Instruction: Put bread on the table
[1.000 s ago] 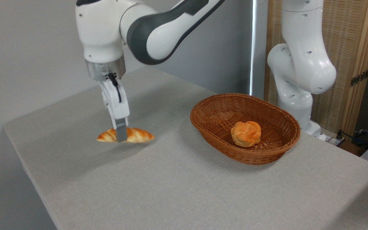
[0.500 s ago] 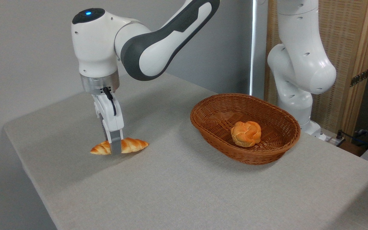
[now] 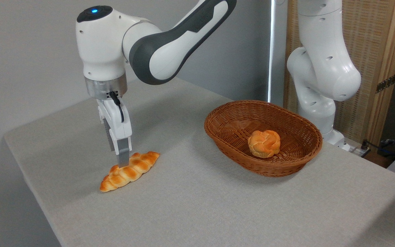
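- I can read no text, label, brand or number anywhere in my view (only a small blue light at my wrist's twelve o'clock).

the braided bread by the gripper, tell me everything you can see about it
The bread is a long braided loaf, golden-orange with pale creases and pointed ends, its glazed crust slightly shiny. It lies flat on the grey fabric table, left of the wicker basket, running diagonally with its lower end toward the camera. The gripper stands upright just behind its middle, a finger tip at or very near the crust; whether the finger touches it cannot be told.
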Motion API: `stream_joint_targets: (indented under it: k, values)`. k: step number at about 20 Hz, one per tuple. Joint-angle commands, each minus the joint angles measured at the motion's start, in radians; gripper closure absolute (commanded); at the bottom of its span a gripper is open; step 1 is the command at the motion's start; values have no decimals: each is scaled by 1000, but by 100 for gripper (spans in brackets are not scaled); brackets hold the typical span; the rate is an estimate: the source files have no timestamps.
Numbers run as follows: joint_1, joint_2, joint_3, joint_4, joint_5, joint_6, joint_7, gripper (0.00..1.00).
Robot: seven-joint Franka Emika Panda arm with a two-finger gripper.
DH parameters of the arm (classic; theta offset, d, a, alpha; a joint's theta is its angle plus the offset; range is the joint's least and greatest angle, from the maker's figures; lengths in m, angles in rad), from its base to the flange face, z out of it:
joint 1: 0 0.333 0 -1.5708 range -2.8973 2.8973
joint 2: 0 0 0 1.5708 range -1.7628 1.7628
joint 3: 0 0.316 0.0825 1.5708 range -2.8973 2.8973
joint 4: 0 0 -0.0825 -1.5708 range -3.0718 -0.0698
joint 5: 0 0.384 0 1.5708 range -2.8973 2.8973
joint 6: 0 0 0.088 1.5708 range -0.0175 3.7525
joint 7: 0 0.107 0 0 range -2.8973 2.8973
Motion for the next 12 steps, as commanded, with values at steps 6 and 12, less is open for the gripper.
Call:
stream_joint_targets:
  k: [6, 12]
  values:
    - [194, -46, -75, 221, 33, -346, -56, 0]
    - [286, -99, -110, 271, 137, -440, -186, 0]
